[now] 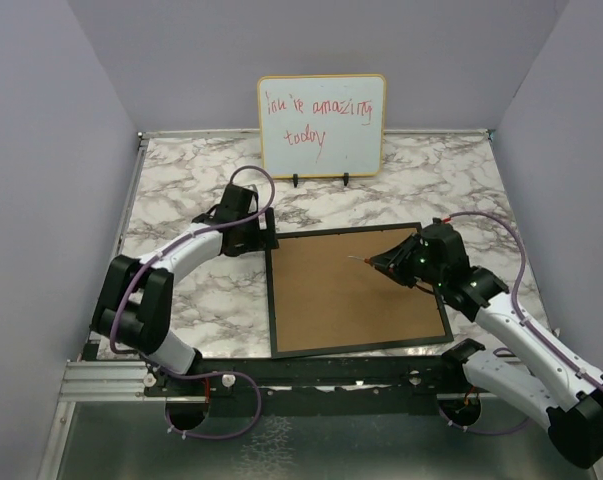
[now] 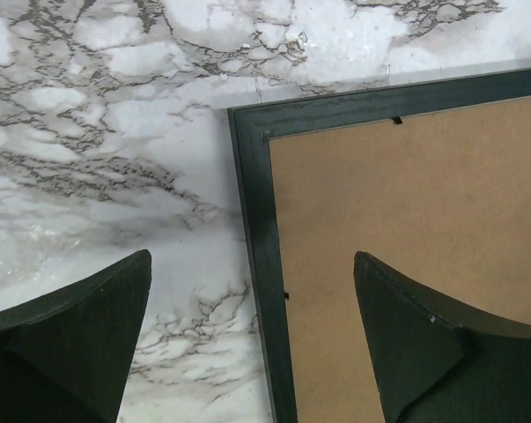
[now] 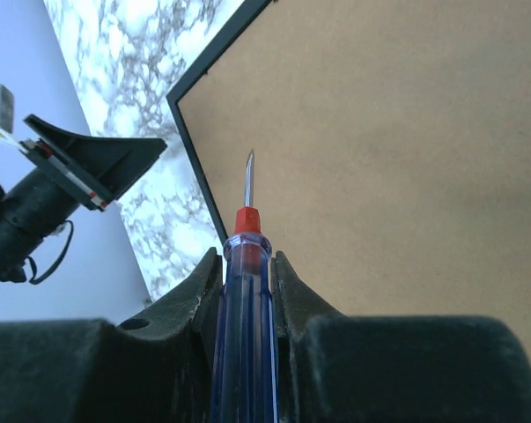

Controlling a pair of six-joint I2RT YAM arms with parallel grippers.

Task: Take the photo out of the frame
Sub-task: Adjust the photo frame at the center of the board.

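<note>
The frame (image 1: pixel 272 300) lies face down on the marble table, thin black border around a brown fibreboard back panel (image 1: pixel 351 288). The photo is hidden under that panel. My left gripper (image 1: pixel 264 238) hangs open over the frame's far left corner (image 2: pixel 247 123), one finger (image 2: pixel 98 335) above the marble and the other above the back panel (image 2: pixel 406 220). My right gripper (image 3: pixel 247 264) is shut on a blue screwdriver (image 3: pixel 244 317) with a red collar. Its metal tip (image 3: pixel 249 172) points across the back panel, and in the top view the gripper (image 1: pixel 396 262) sits over the frame's right part.
A whiteboard (image 1: pixel 322 122) with red handwriting stands on small feet at the back of the table. Grey walls close in the left, right and back sides. A metal rail (image 1: pixel 111 380) runs along the near edge by the arm bases.
</note>
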